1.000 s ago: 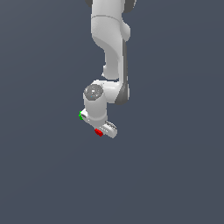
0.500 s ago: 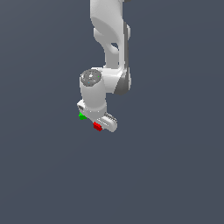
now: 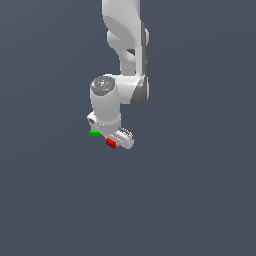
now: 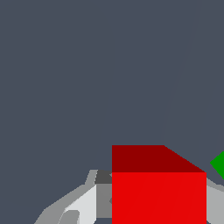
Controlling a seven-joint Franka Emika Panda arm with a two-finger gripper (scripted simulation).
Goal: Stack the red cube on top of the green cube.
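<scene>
The gripper [image 3: 111, 136] points straight down, low over the grey floor [image 3: 200, 190], and hangs from a white arm [image 3: 125, 40] that drops from the top of the exterior view and bends at a rounded wrist joint. In the wrist view the red cube [image 4: 159, 197] fills the space between the fingers [image 4: 83, 205], which lie against its sides, so the jaws appear closed on it, about a cube's width apart. In the exterior view the red cube [image 3: 111, 143] shows at the gripper's lower edge. The green cube [image 3: 94, 132] sits just beside it, towards the exterior view's left, partly hidden by the hand.
</scene>
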